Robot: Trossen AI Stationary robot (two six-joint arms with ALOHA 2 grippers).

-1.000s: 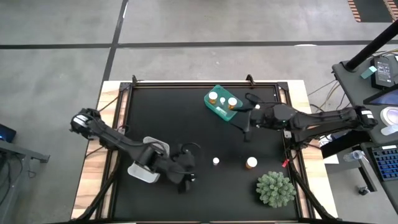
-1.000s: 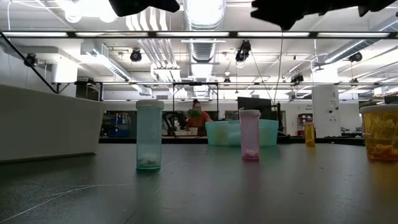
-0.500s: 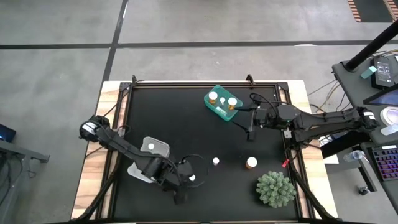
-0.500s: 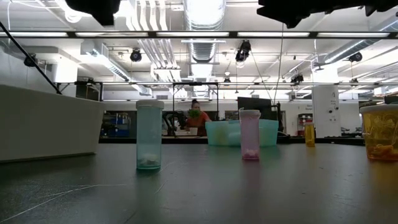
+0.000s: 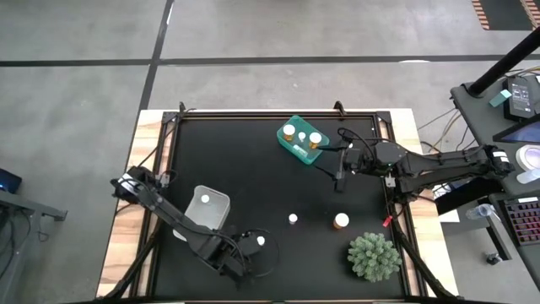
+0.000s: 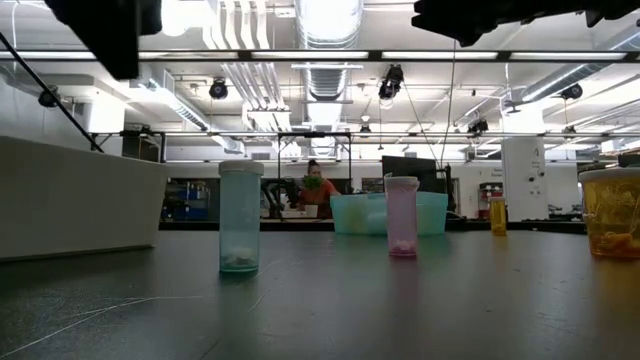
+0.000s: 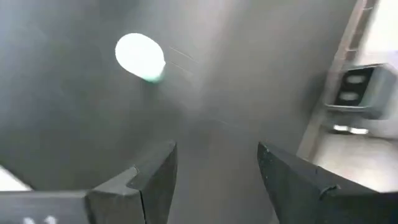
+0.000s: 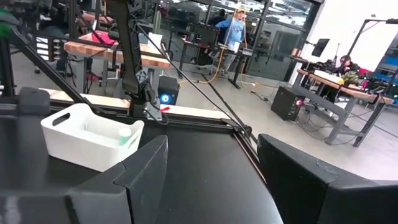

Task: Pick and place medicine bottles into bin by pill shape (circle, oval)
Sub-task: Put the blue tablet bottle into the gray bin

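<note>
Near the front edge of the table, just front-right of the white bin point(image 5: 203, 215), my left gripper point(image 5: 239, 263) hangs low with its fingers parted and nothing between them; the left wrist view shows only bare black mat in the gap. A white-capped bottle point(image 5: 261, 241) stands just beside it, on the side away from the white bin, and shows in the wrist view as a pale round cap point(image 7: 140, 56) off toward one finger, not between the two. One bottle point(image 5: 204, 200) already sits inside the white bin.

I judge I'm at the reach-and-align step for that nearest bottle. Next I need to swing the wrist until the cap lies centred between the fingers, then close and carry it to whichever bin matches its pills, which I cannot read from here.

My right gripper point(image 5: 339, 173) waits a little to the right of the green bin point(image 5: 299, 150), which holds at least three bottles; its fingers look spread and hold nothing. Two more bottles, a small white one point(image 5: 293, 219) and an orange one point(image 5: 341, 221), stand well right of the white bin, near the plant point(image 5: 374, 256).
</note>
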